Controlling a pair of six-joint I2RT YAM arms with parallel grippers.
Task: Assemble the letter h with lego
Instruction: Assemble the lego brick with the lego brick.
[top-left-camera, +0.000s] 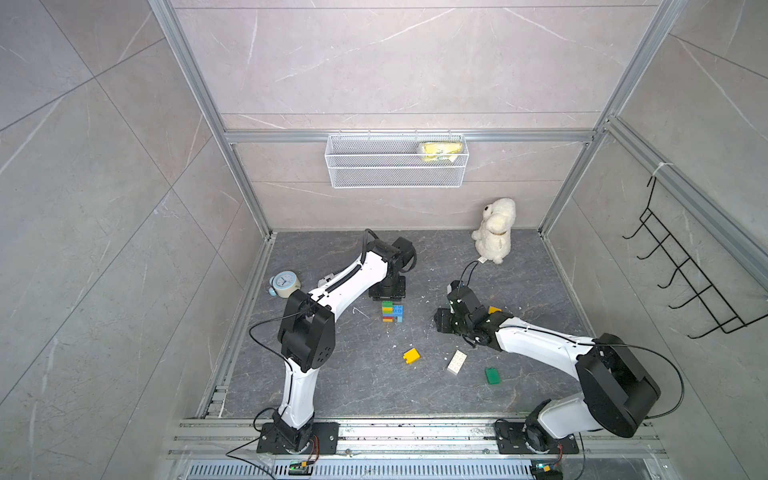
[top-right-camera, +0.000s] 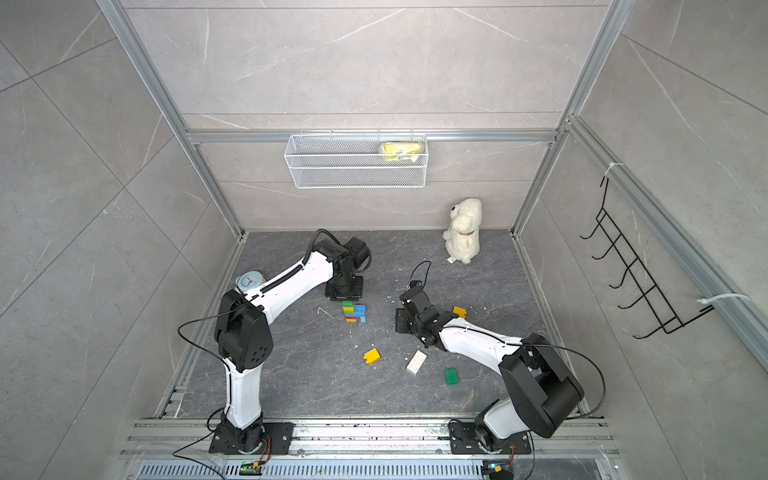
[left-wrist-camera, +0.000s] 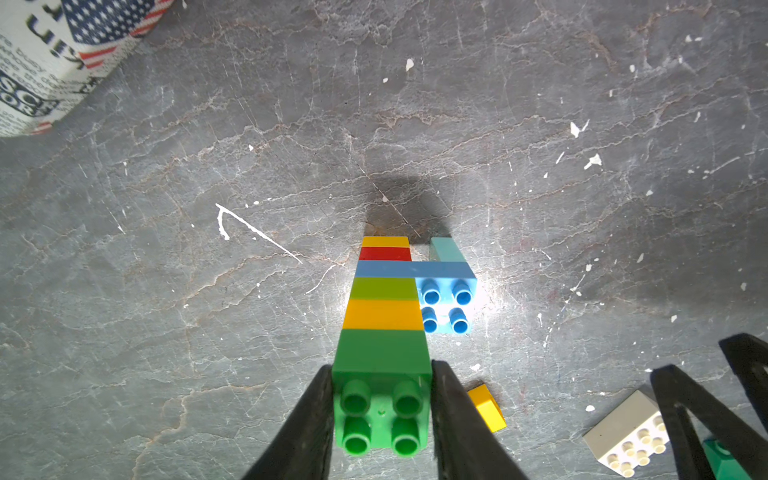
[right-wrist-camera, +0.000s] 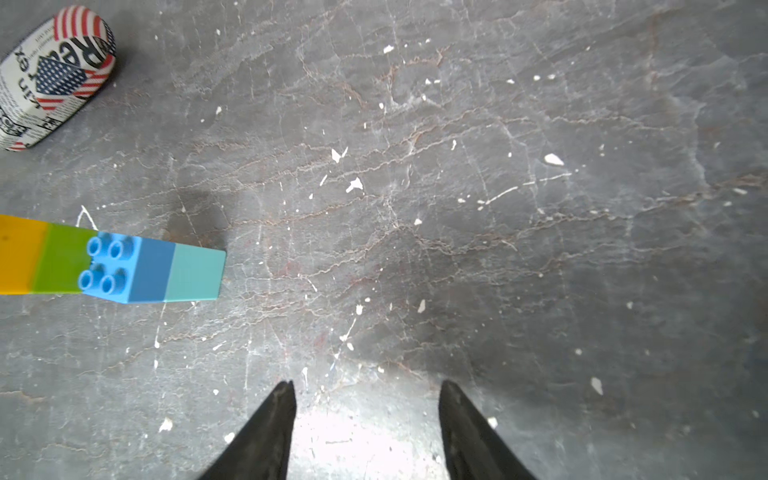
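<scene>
Green top brick (left-wrist-camera: 382, 399) of the lego tower (left-wrist-camera: 384, 311) sits between the opening fingers of the left gripper (left-wrist-camera: 382, 365), while the right gripper (right-wrist-camera: 366, 384) gapes empty; any sideways tug could topple it.

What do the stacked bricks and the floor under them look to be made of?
Brick stack: likely moulded plastic, smooth semi-gloss faces, crisp round studs. Floor: looks like matte grey stone or a stone-look sheet, veined and flecked white; which one is unclear.
</scene>
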